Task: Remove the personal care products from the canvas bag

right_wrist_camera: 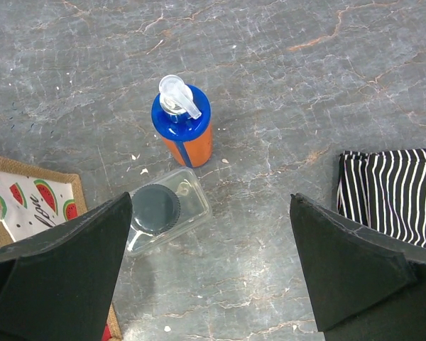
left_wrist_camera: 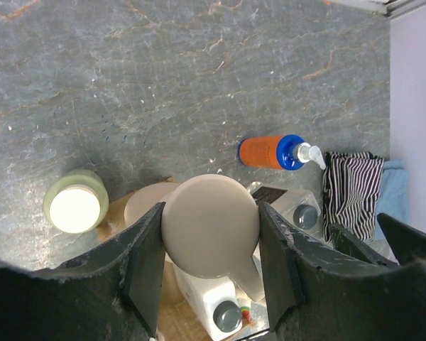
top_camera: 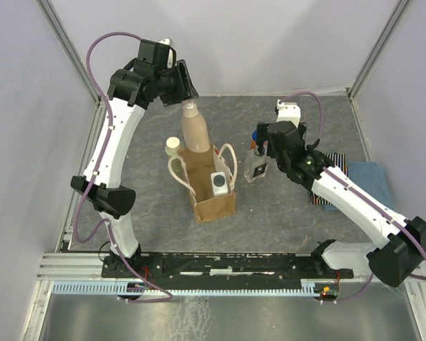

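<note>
Top view: the left claw (top_camera: 186, 96) is clamped on a beige bottle (top_camera: 195, 133), whose base is just over the far rim of the canvas bag (top_camera: 214, 200). A white bottle (top_camera: 219, 183) stands inside.

Left wrist view: a pale-lidded jar (left_wrist_camera: 74, 208) stands on the bench (left_wrist_camera: 163, 78).

Right wrist view: the right claw (right_wrist_camera: 211, 213) is spread wide above a clear dark-capped bottle (right_wrist_camera: 160, 213). The bag's print seems to read "love".

The top view looks down from above the near edge over the whole tabletop (top_camera: 284, 213). Both wrist views face downward, close, sharing the orange pump bottle (right_wrist_camera: 184, 131) and striped cloth (right_wrist_camera: 390, 192).
</note>
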`<state>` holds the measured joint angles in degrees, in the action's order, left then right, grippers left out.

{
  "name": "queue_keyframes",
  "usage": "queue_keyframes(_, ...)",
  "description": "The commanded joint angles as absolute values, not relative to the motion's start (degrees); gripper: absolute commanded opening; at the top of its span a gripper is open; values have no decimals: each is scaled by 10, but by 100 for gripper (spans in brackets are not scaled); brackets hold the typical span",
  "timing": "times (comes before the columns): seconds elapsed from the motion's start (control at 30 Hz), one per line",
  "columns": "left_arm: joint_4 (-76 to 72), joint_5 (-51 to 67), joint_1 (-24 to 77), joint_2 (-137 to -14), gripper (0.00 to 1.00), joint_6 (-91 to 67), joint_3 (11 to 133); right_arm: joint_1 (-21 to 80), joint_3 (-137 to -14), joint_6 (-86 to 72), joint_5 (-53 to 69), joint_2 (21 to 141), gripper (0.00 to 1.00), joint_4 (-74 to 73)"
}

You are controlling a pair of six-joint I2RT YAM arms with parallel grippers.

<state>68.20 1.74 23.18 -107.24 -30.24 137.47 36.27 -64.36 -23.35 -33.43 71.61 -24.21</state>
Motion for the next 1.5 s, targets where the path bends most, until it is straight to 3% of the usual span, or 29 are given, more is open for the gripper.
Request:
queue_keyframes(0.0, 565, 32, 222, -1032, 8, -338, 1416, 358, -651, -239, -334, 708, 100, -231)
queue_keyframes(0.4, 507, 25, 191, -1046, 10, -341, 1343, 356, -648, -243, -310, 699, 100, -241)
queue_keyframes(0.53, 489, 6, 183, -1063, 8, -327, 1294, 357, -667, -228, -215, 703, 100, -245)
queue_keyframes(0.6, 471, -3, 180, -1065, 6, -320, 1260, 361, -687, -228, -173, 704, 94, -261)
queue_keyframes(0.77, 413, -20, 179, -1049, 6, -315, 1161, 460, -724, -170, -239, 679, 91, -269)
queue_keyframes(0.9, 391, -28, 177, -1047, 6, -315, 1118, 521, -782, -135, -209, 716, 90, -296)
queue_keyframes(1.27, 376, -38, 178, -1039, 31, -330, 1033, 569, -857, -154, -121, 844, 87, -360)
queue_keyframes(1.47, 399, -33, 178, -1031, 55, -338, 1033, 569, -861, -191, -85, 894, 87, -377)
